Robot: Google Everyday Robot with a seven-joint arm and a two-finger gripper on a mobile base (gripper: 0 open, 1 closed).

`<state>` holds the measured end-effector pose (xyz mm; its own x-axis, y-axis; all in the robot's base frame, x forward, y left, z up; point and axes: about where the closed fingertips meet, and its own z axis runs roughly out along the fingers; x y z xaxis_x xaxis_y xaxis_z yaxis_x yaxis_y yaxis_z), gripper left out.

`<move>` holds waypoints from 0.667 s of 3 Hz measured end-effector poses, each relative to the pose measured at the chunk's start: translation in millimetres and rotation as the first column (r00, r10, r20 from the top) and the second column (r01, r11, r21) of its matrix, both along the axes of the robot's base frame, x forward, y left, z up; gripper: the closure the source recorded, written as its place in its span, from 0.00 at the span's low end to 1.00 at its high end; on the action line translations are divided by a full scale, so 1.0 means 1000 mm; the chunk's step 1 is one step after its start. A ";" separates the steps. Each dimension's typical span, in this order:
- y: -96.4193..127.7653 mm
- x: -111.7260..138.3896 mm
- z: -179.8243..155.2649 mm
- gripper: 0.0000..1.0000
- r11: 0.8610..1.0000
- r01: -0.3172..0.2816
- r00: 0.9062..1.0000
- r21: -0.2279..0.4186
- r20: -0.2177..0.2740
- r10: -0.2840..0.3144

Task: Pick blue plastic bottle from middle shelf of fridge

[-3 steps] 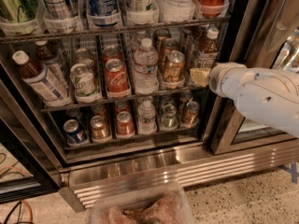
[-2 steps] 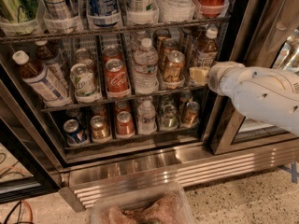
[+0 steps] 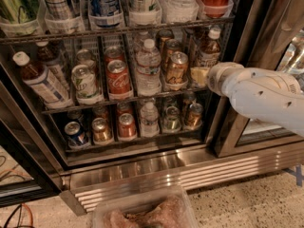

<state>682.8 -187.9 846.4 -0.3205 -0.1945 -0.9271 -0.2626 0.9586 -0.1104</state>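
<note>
The fridge stands open with three wire tiers. On the middle shelf a blue plastic bottle with white cap and amber drink stands at the far right. Two similar bottles lean at the far left of the same shelf. My gripper, at the end of the white arm, is at the right end of the middle shelf. It is right at the lower front of the right-hand bottle and hides its base.
On the middle shelf, between the bottles, stand a red can, a clear ribbed water bottle and a gold can. Short cans fill the lowest tier. The dark door frame is just right of the gripper. A clear bin sits below.
The gripper has edged very slightly left, towards the right-hand bottle. That bottle has shifted slightly left; everything else on the shelves stays where it was.
</note>
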 end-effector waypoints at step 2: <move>0.000 0.006 -0.001 0.41 1.000 0.005 1.000 0.001 0.007 -0.005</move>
